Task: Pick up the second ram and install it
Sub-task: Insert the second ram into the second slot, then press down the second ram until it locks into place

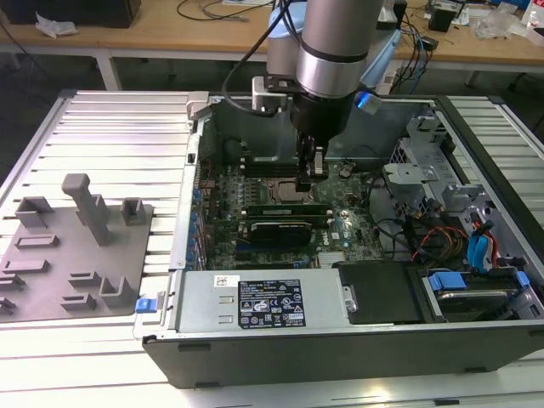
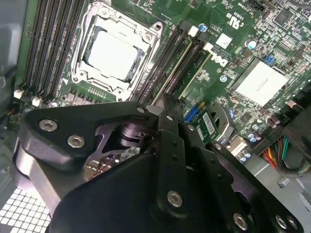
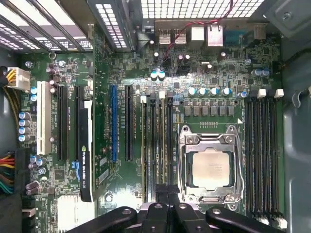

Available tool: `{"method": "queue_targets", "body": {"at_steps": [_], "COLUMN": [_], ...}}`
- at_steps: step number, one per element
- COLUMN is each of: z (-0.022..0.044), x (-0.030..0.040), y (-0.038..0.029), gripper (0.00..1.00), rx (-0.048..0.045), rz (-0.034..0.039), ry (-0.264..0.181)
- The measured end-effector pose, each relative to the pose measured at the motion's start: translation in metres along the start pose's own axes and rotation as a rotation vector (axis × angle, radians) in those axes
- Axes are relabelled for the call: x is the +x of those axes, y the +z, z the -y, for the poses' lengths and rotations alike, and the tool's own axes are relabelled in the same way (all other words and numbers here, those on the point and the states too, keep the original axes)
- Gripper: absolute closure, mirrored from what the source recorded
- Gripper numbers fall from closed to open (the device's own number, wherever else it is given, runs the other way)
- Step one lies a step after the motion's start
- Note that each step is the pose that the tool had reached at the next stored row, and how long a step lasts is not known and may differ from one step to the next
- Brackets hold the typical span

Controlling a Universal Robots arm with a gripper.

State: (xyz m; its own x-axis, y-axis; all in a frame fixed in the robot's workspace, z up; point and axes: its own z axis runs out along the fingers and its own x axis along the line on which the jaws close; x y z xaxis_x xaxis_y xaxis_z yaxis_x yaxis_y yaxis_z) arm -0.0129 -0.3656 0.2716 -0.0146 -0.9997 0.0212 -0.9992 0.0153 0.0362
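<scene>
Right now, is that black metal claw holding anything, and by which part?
No: the black gripper hangs over the long black memory sockets, closed on nothing.

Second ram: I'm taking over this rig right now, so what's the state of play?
Gripper: low inside the case, over the memory slots beside the CPU socket.
Second ram: it is in a slot, not in the gripper.
Done: gripper is at the slots.
Left: seating of the ram is unconfirmed.

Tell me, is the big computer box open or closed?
Open. The computer case has no side cover, so the green motherboard inside shows.
</scene>
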Motion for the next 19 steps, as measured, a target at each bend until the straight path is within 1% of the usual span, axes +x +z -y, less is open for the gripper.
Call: {"method": "queue_targets", "body": {"at_steps": [8, 9, 10, 12, 13, 16, 17, 19], "z": [0.0000, 0.0010, 0.0064, 0.0125, 0.0152, 0.0263, 0.0282, 0.0293], "x": [0.0001, 0.0002, 0.0008, 0.0016, 0.0019, 0.0018, 0.0017, 0.0017], "y": [0.0001, 0.0007, 0.0048, 0.0102, 0.0117, 0.0171, 0.0193, 0.0231], "gripper": [0.89, 0.89, 0.89, 0.89, 0.89, 0.89, 0.89, 0.89], "rx": [0.0022, 0.0023, 0.0012, 0.0006, 0.0005, 0.0004, 0.0002, -0.0002], "rz": [-0.0002, -0.0002, -0.0001, 0.0001, 0.0001, 0.0000, 0.0001, -0.0001], "ry": [0.000, 0.000, 0.000, 0.000, 0.000, 0.000, 0.000, 0.000]}}
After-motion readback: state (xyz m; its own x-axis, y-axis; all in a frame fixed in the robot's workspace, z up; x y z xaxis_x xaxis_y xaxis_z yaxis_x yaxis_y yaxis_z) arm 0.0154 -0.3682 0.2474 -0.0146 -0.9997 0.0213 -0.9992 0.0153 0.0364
